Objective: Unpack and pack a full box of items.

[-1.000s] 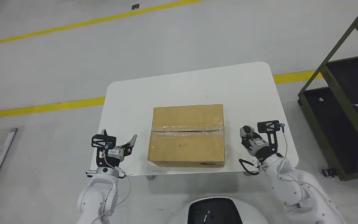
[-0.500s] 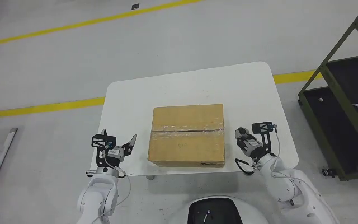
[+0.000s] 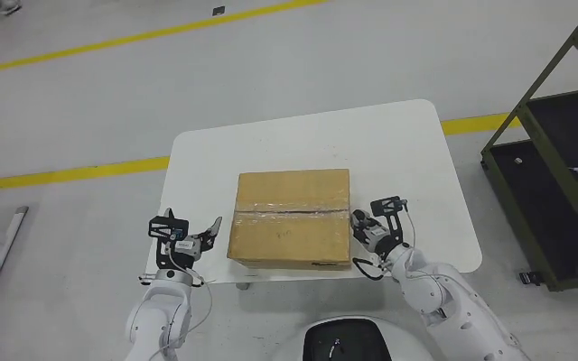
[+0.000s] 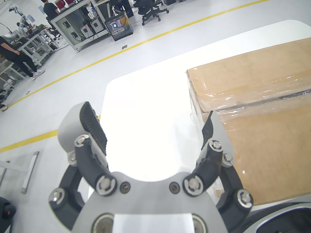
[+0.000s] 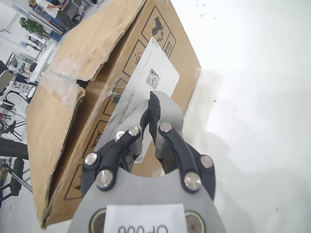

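From above, a brown cardboard box with a taped seam sits near-centre on the white rounded table; the left gripper hangs by the table's near-left corner. Left wrist view: its fingers are spread wide, apart from the box. Right wrist view: the right gripper, fingers pressed together, touches the white label on the box's right side.

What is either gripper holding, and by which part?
Nothing. The left gripper is open beside the box; the right gripper is shut, empty, against the box's labelled side.
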